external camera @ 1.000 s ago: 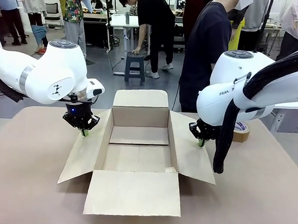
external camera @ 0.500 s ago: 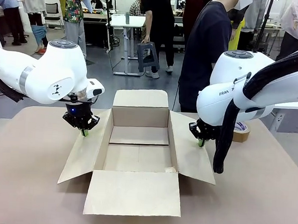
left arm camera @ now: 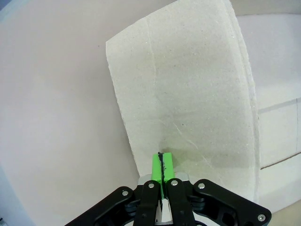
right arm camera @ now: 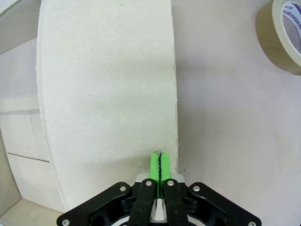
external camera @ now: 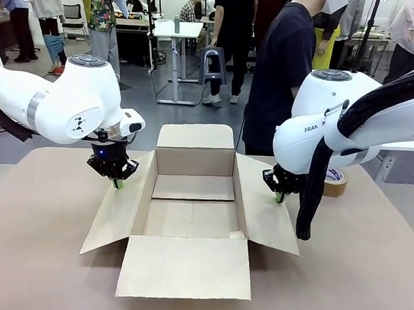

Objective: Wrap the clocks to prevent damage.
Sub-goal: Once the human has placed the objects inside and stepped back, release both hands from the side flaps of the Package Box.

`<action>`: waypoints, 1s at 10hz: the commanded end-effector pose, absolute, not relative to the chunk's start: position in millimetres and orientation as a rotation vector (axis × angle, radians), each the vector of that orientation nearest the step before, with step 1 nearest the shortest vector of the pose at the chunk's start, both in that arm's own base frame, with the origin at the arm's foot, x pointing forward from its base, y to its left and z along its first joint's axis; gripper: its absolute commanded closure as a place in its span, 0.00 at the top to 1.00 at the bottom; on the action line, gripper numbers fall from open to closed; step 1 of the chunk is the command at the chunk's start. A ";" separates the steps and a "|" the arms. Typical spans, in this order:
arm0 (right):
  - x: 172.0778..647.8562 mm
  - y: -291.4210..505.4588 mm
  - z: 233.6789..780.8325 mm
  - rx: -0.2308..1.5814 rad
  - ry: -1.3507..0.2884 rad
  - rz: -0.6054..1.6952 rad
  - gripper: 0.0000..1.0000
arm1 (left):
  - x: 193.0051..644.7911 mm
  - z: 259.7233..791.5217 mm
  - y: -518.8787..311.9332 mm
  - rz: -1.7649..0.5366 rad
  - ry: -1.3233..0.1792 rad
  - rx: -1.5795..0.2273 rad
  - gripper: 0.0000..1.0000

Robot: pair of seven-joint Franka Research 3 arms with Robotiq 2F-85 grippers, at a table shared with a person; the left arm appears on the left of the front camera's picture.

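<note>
- An open cardboard box (external camera: 190,220) is sitting in the middle of a pale brown table (external camera: 42,257), with its four flaps folding outward toward 12, 3, 6 and 9 o'clock.
- Taking the box as the clock's centre in the front view, the left gripper (external camera: 116,183) is hanging at about 10 o'clock, pointing down over the outer part of the left flap (external camera: 117,216).
- In the left wrist view, the left gripper (left arm camera: 161,162) is holding its two green pads pressed flat together with nothing between them, its tip sitting over the left flap (left arm camera: 188,84) near that flap's edge. Whether it is touching the cardboard is not clear.
- The right gripper (external camera: 280,197) is hanging at about 2 o'clock, over the far end of the right flap (external camera: 270,217).
- In the right wrist view, the right gripper (right arm camera: 160,165) is also keeping its green pads pressed together and empty, just inside the edge of the right flap (right arm camera: 108,80).
- A roll of brown tape (external camera: 335,182) is lying flat on the table at 3 o'clock, beyond the right gripper; in the right wrist view the roll (right arm camera: 282,37) is peeking in at the upper right corner.
- A person in a dark shirt (external camera: 284,76) is standing at the far side of the table, at about 1 o'clock.
</note>
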State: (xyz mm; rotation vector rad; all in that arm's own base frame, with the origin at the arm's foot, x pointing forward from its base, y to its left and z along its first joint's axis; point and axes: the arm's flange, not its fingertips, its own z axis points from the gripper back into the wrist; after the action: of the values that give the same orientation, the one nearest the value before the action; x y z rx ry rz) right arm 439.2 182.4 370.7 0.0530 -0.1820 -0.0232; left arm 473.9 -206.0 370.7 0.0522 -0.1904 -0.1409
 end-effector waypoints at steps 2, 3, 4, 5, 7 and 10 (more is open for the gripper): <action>438.7 182.7 368.1 0.038 -0.183 -0.033 0.01 | 472.8 371.3 -206.3 -0.149 -0.189 0.067 0.00; 438.7 182.7 368.1 0.038 -0.183 -0.033 0.01 | 472.8 371.3 -206.3 -0.149 -0.189 0.067 0.00; 438.7 182.7 368.1 0.038 -0.183 -0.033 0.01 | 472.8 371.3 -206.3 -0.149 -0.189 0.067 0.00; 438.7 182.7 368.1 0.038 -0.183 -0.033 0.01 | 472.8 371.3 -206.3 -0.149 -0.189 0.067 0.00; 438.7 182.7 368.1 0.038 -0.183 -0.033 0.01 | 472.8 371.3 -206.3 -0.149 -0.189 0.067 0.00; 438.7 182.7 368.1 0.038 -0.183 -0.033 0.01 | 472.8 371.3 -206.3 -0.149 -0.189 0.067 0.00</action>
State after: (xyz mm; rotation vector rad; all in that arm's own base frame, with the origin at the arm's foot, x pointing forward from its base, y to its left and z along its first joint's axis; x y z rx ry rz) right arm 439.2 182.4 370.7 0.0530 -0.1820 -0.0232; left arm 473.9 -206.0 370.7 0.0522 -0.1904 -0.1409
